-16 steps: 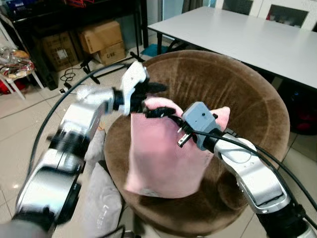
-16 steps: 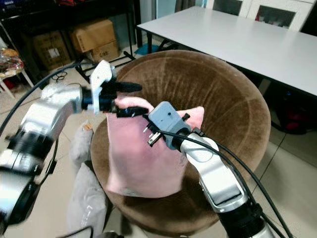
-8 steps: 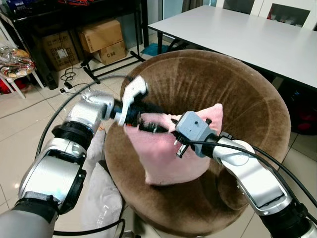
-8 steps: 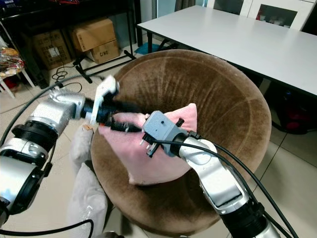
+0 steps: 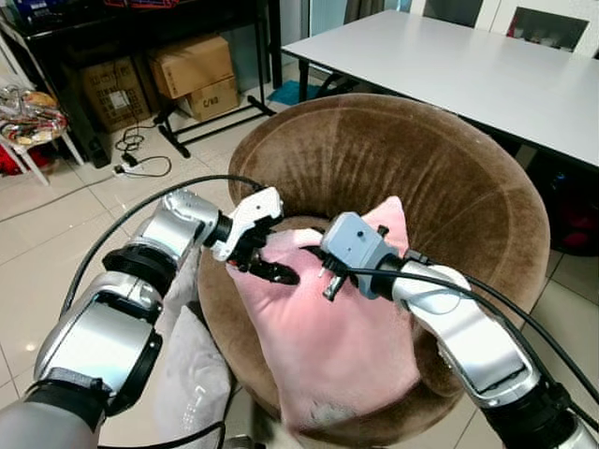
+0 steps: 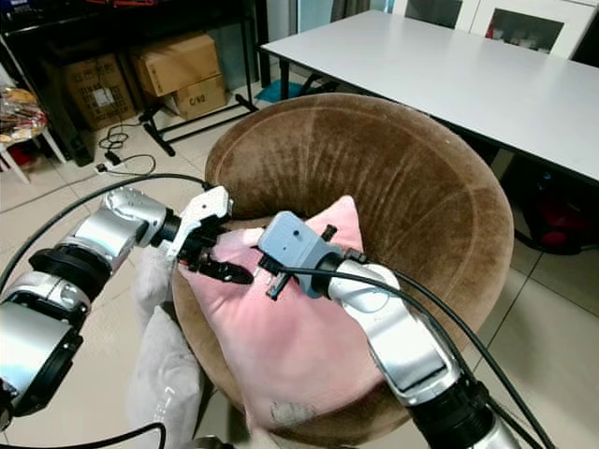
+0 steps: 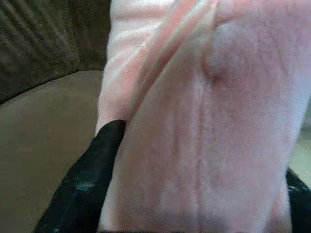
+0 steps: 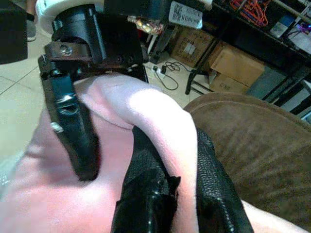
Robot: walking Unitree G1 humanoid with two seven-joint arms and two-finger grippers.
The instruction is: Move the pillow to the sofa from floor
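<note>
Both tools pinch pink pillow [image 5: 346, 346] above brown sofa [image 5: 468, 178]; tiled floor [image 5: 56, 224].

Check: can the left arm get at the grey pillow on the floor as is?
Probably not: the left gripper is shut on the pink pillow over the brown chair. The grey pillow lies below that arm.

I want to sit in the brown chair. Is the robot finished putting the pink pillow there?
Nearly. The pink pillow is off the floor and hangs above the seat of the round brown chair, its lower end hanging over the front edge. In hand: the left hand and the right hand each pinch the pillow's top edge. Left to do: set it down, let go, pull both arms back, maybe push it further in.
</note>
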